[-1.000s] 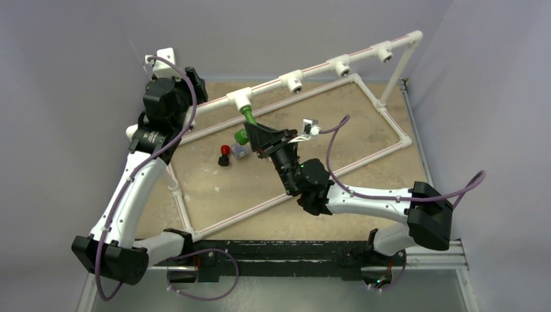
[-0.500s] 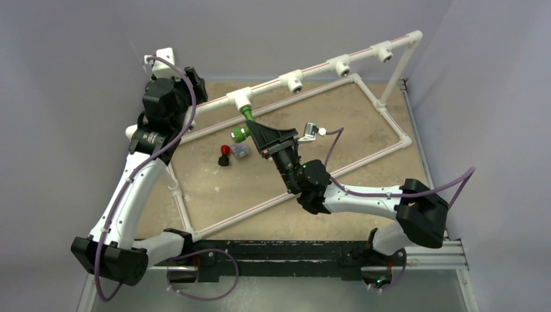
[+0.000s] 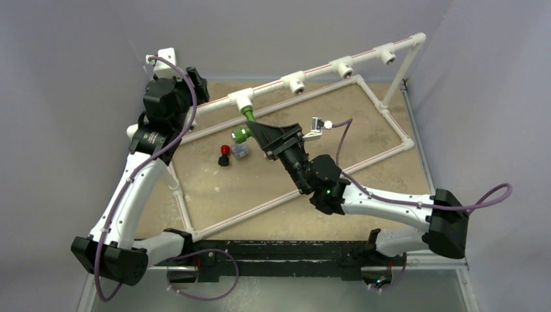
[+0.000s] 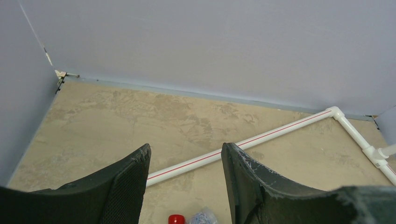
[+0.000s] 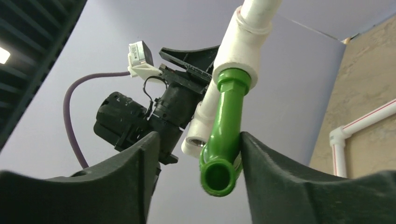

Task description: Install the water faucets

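Note:
The green faucet [image 3: 245,123] with a curved spout hangs from a white tee [image 3: 240,99] on the raised pipe rail. My right gripper [image 3: 255,131] is open around it. In the right wrist view the green faucet [image 5: 225,135] touches the right finger [image 5: 280,177], and a gap separates it from the left finger [image 5: 126,177] of the right gripper [image 5: 200,140]. The black faucet with a red knob [image 3: 225,155] and the white and blue faucet [image 3: 240,151] lie on the table below. My left gripper [image 3: 197,84] is open and empty by the rail's left end; in its own view the left gripper [image 4: 186,147] is above the table.
The white pipe frame [image 3: 383,107] lies on the tan table, with a raised rail carrying four empty tees [image 3: 297,83] [image 3: 342,67] [image 3: 388,55]. Grey walls close in at the back and both sides. The red knob [image 4: 176,219] shows at the left wrist view's bottom edge.
My right wrist has rolled around the green faucet and the right arm's elbow has swung to the right. The left arm has not moved.

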Controlling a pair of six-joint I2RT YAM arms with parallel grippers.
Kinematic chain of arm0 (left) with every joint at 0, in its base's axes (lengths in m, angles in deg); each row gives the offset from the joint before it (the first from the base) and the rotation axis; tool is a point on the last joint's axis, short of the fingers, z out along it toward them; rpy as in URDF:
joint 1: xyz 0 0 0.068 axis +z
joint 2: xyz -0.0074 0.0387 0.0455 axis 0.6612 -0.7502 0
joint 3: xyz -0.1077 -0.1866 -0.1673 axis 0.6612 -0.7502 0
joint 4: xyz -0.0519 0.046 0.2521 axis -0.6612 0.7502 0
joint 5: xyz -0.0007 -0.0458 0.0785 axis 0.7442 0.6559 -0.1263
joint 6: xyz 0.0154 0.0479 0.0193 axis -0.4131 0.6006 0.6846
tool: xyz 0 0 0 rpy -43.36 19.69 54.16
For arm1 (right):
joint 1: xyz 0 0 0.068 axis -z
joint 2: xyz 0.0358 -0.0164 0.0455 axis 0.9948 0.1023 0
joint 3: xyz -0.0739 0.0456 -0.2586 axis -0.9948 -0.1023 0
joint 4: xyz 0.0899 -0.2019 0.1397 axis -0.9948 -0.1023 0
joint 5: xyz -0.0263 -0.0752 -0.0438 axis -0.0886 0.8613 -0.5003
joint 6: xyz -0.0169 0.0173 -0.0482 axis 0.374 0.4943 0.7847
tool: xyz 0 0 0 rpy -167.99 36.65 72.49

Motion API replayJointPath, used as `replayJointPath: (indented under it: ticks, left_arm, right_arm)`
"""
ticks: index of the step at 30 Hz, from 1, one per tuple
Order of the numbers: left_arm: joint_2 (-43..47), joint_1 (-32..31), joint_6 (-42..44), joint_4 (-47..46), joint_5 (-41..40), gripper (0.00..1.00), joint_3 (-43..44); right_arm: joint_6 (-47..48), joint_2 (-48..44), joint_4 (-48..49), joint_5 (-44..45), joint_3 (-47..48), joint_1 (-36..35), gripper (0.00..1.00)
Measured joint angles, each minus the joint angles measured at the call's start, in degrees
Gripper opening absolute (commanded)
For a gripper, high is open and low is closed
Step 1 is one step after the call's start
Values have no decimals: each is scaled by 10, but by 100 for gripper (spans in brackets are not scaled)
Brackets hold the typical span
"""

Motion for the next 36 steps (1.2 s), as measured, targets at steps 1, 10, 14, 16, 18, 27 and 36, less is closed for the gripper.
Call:
replayJointPath:
  ticks: [1, 10, 14, 16, 18, 27, 36]
  left_arm:
    - [0, 0, 0, 0, 0, 56, 0]
    - [-3, 0, 0, -1, 0, 56, 0]
    - [-3, 0, 0, -1, 0, 56, 0]
    - [-3, 0, 0, -1, 0, 56, 0]
    - [-3, 0, 0, -1, 0, 56, 0]
    - [-3, 0, 0, -1, 0, 56, 0]
    - [-3, 0, 0, -1, 0, 56, 0]
  right_arm:
    - [10, -6, -13, 0, 4, -1, 70]
    - [130, -68, -98, 0, 15, -1, 77]
    - [215, -89, -118, 0, 15, -1, 77]
    - [278, -96, -128, -5, 17, -1, 77]
    - [345, -102, -139, -21, 19, -1, 77]
    - [720, -137, -189, -118, 29, -1, 78]
    - [1147, -122, -239, -144, 34, -59, 81]
